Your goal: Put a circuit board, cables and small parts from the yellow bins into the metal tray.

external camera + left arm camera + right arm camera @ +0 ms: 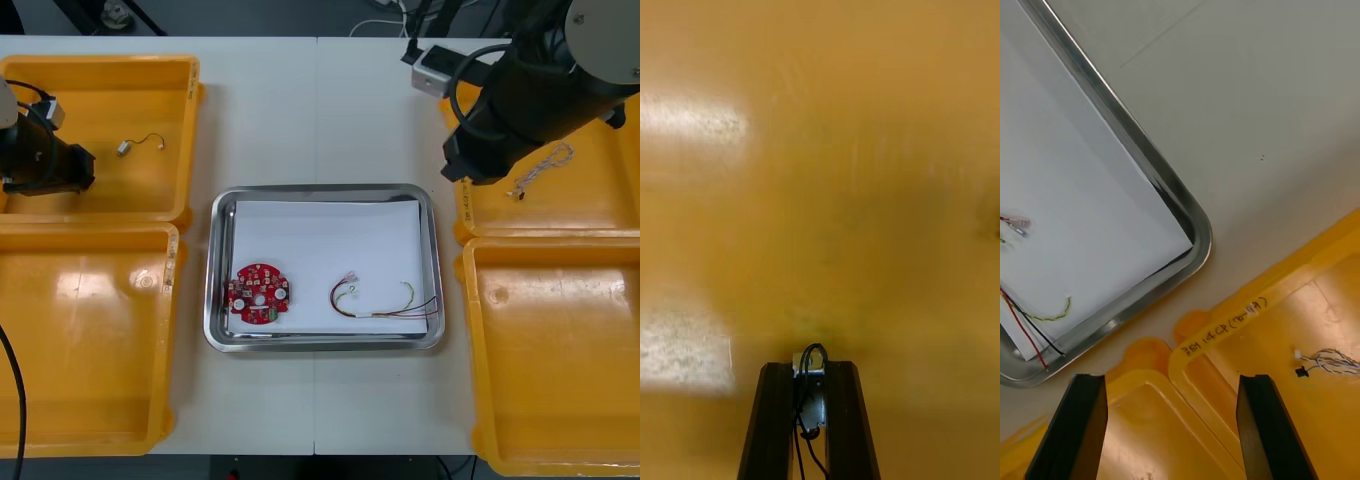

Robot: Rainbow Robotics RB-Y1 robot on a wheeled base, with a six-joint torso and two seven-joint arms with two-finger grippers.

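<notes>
Holding one board (259,293), seemingly one cable (375,314), tray (325,190)

Light table (320,120), dark floor (250,15) beyond far edge

The right arm (540,90) blocks the inner corner of the far right yellow bin (590,205). The small metal part (816,409) is between the fingers of the left gripper (810,366), with a black wire looped at it, but I can't tell its kind. The right wrist view's edge cuts off the metal tray (1187,217).
</notes>
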